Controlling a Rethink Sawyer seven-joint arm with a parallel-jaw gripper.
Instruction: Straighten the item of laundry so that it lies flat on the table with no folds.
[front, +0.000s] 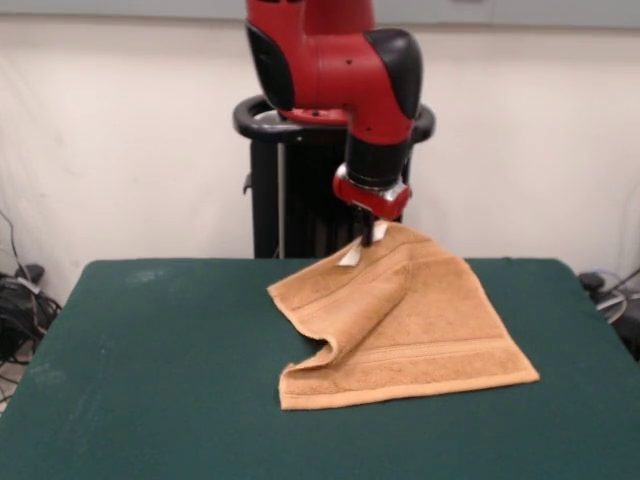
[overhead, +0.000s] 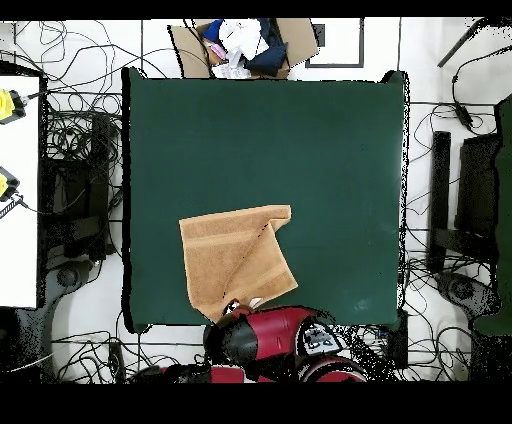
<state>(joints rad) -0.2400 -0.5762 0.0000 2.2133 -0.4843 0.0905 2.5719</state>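
In the front view, the towel (front: 410, 325) lies on the green desk (front: 150, 380), toward the edge nearest the robot's pedestal (front: 290, 200). Its far corner is lifted off the desk, and the end effector (front: 368, 238) is closed on that corner beside the small white label (front: 350, 256). The left side of the towel curls over itself in a fold.

In the overhead view, the towel (overhead: 235, 262) sits near the desk (overhead: 300, 140) edge closest to the pedestal, a diagonal crease running across it. The red arm (overhead: 270, 335) covers the end effector here.
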